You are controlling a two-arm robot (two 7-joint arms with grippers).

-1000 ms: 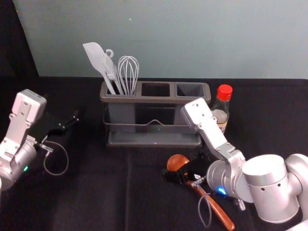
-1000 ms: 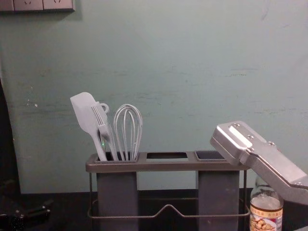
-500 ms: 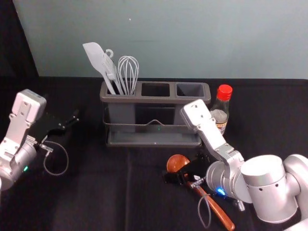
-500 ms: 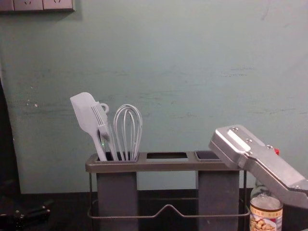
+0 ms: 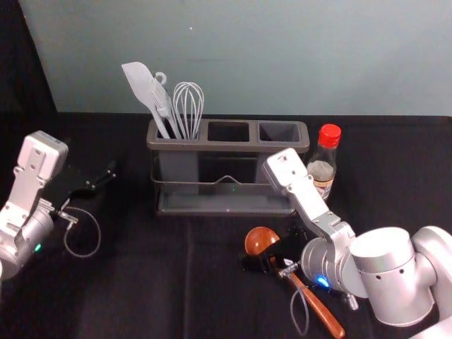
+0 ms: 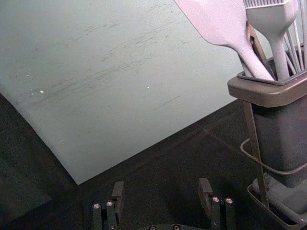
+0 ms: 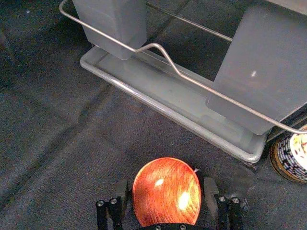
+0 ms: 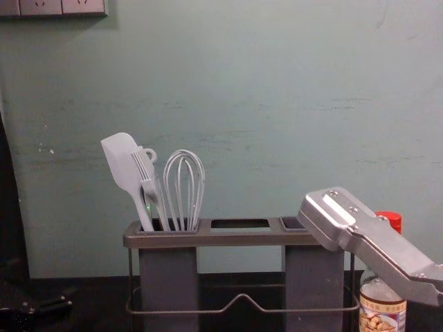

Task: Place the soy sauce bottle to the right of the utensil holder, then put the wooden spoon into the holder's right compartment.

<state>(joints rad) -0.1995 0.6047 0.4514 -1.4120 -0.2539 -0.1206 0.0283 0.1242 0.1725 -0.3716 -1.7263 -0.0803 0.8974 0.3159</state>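
My right gripper (image 5: 272, 248) is low over the wooden spoon (image 5: 318, 311), whose bowl points toward the utensil holder (image 5: 226, 210). In the right wrist view, my right gripper (image 7: 167, 194) stands open, one finger on each side of the round spoon bowl (image 7: 166, 191); the handle is hidden there. Upright just right of the holder is the soy sauce bottle (image 5: 323, 169) with its red cap. The holder's right compartment (image 5: 280, 132) has nothing in it. My left gripper (image 5: 95, 187) is parked left of the holder; in its wrist view the left gripper (image 6: 162, 194) is open.
A white spatula (image 5: 141, 85), a brush and a whisk (image 5: 188, 106) stand in the holder's left compartment. The wall (image 5: 282, 56) rises behind the black tabletop (image 5: 141, 282). In the chest view, my right arm (image 8: 374, 242) partly covers the bottle (image 8: 382, 311).
My right arm has dropped a little, and more of the bottle's red cap shows above it in the chest view. The left arm, spoon, bottle and holder have stayed put.
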